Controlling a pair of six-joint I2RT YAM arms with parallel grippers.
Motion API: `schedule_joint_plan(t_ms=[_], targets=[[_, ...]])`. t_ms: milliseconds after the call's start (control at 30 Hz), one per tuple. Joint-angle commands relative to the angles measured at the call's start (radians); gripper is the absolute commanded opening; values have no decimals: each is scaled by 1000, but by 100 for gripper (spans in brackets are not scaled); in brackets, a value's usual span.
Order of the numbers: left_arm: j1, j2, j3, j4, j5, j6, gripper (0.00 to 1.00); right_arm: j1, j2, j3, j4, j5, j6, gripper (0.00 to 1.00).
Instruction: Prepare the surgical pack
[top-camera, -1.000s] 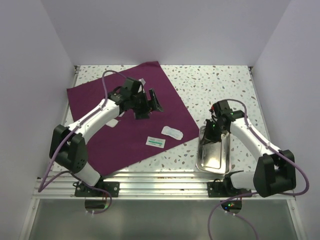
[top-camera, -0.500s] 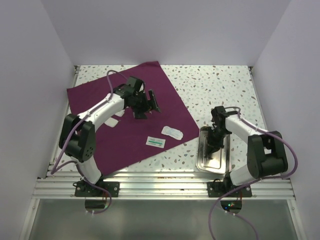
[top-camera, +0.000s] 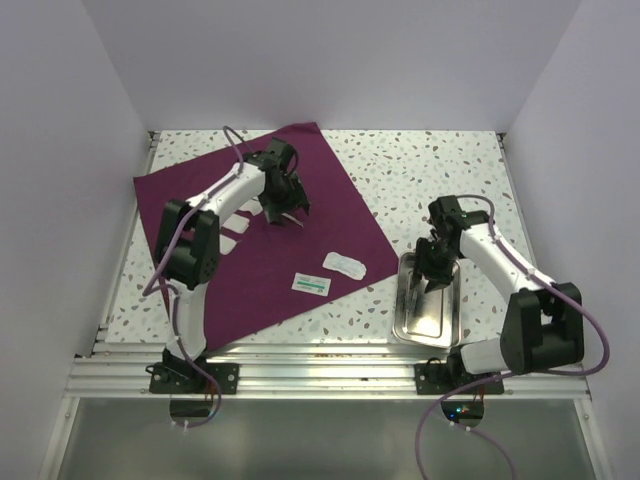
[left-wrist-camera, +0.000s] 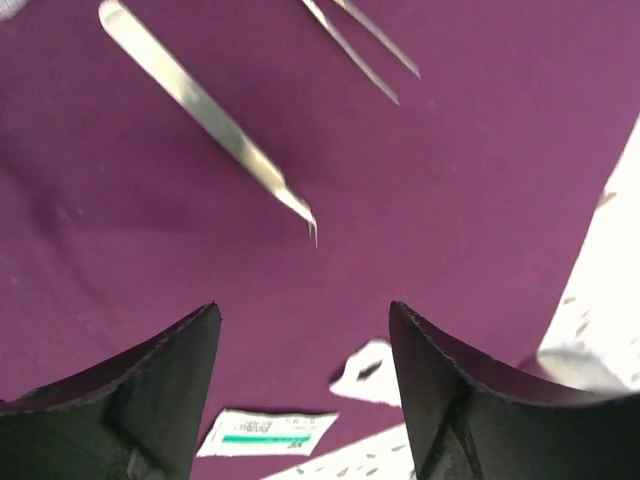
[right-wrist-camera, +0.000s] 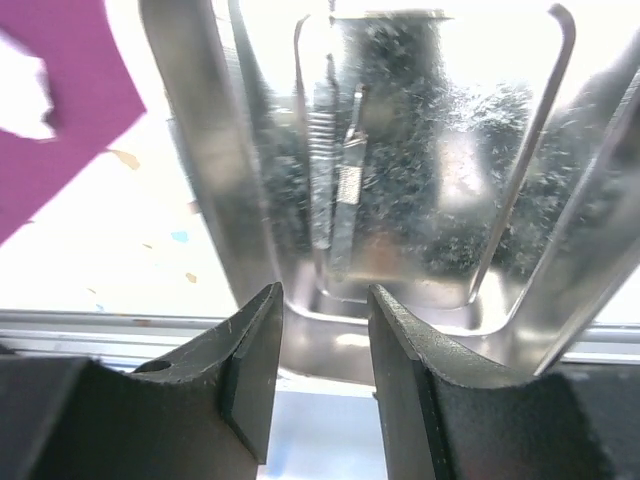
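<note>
Maroon woven cloth (top-camera: 250, 270), a big square laid cornerwise, covers the left of the speckled terrazzo worktop (top-camera: 420, 170). Left pincer (left-wrist-camera: 305, 340) hangs over it, black fingers wide apart, gripping nothing. Beyond the tips lie slim steel tweezers (left-wrist-camera: 200, 105) and thinner metal instruments (left-wrist-camera: 352, 52), flat on the fabric. Nearer the cloth's edge sit a flat white packet with a green stripe (top-camera: 311, 284) and a rumpled white gauze pad (top-camera: 344, 264). Off the cloth to the right, the shiny rectangular steel tray (top-camera: 415, 325) sits on the worktop. Right pincer (right-wrist-camera: 325, 335) hovers at its rim, fingers only narrowly apart; whether they touch the metal is hard to say. A ribbed steel instrument (right-wrist-camera: 335, 190) lies inside the tray.
</note>
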Motion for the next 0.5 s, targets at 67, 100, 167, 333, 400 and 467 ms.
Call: schedule_joint_plan(t_ms=[67, 100, 167, 333, 400, 467], targets=[[9, 136, 199, -123, -116, -55, 69, -1, -101, 79, -70, 19, -25, 42], [12, 152, 213, -132, -117, -58, 66, -1, -110, 79, -71, 19, -27, 42], [15, 184, 241, -137, -121, -71, 63, -1, -127, 78, -69, 15, -33, 41], [29, 227, 255, -157, -108, -108, 60, -1, -157, 78, -63, 4, -50, 41], [33, 233, 255, -149, -105, -110, 58, -1, -161, 76, -63, 8, -56, 41], [36, 248, 267, -146, -104, -113, 55, -1, -162, 78, -60, 7, -57, 41]])
